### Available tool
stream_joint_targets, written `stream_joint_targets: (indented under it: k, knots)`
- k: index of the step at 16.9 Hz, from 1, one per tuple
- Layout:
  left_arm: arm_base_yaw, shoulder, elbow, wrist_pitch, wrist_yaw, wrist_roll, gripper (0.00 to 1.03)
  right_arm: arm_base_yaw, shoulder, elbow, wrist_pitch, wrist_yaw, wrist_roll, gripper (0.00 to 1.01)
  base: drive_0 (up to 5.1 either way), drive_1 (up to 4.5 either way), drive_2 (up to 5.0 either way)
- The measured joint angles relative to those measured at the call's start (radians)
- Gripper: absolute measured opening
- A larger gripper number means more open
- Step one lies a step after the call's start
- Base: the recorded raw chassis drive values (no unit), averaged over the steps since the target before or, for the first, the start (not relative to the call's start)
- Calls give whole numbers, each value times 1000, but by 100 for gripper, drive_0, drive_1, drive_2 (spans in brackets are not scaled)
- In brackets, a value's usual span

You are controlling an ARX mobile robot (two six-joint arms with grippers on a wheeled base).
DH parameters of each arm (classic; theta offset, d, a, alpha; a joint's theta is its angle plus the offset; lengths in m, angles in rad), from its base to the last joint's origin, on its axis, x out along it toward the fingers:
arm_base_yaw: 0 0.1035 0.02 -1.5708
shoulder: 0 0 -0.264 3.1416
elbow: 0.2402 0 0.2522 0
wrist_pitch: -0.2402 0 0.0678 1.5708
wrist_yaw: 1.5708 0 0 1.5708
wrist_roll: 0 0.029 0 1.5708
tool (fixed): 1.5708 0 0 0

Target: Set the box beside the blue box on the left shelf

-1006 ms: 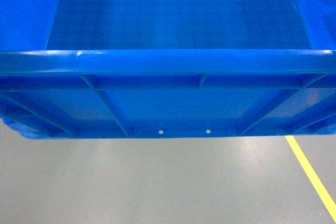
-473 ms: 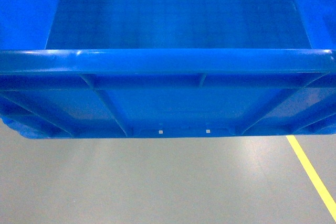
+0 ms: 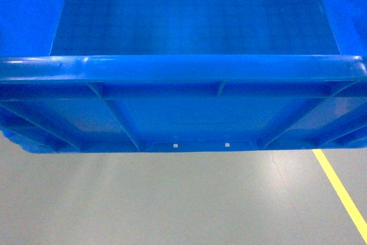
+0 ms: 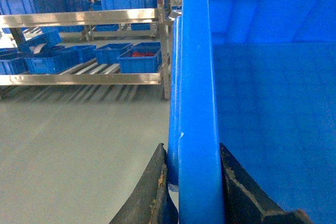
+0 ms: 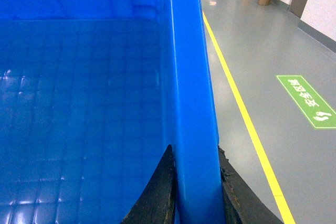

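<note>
The box (image 3: 183,67), a large bright-blue crate with a thick rim and ribbed wall, fills the top of the head view and hangs above the grey floor. In the left wrist view my left gripper (image 4: 192,148) is shut on the box's left rim (image 4: 197,77). My right gripper (image 5: 195,149) is shut on the right rim (image 5: 189,77). Neither gripper shows in the head view. Far off to the left, roller tracks of the left shelf (image 4: 100,68) lie between blue boxes (image 4: 137,59). I cannot tell which box, the held one or another, is the task's blue box.
Steel rack rails (image 4: 79,79) and a post (image 4: 164,35) frame that shelf, with more blue crates above. Open grey floor (image 4: 79,150) lies between me and the racks. A yellow floor line (image 5: 247,119) and a green floor sign (image 5: 307,100) run on the right.
The box's near rim sits a touch lower in the head view. Otherwise nothing has visibly changed.
</note>
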Motion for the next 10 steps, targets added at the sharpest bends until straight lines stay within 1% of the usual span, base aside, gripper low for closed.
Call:
stream_joint_targets:
  k: [10]
  knots:
    - [0, 0, 0, 1, -1, 0, 18, 0, 0, 0, -2, -1, 0, 12, 5, 435, -426]
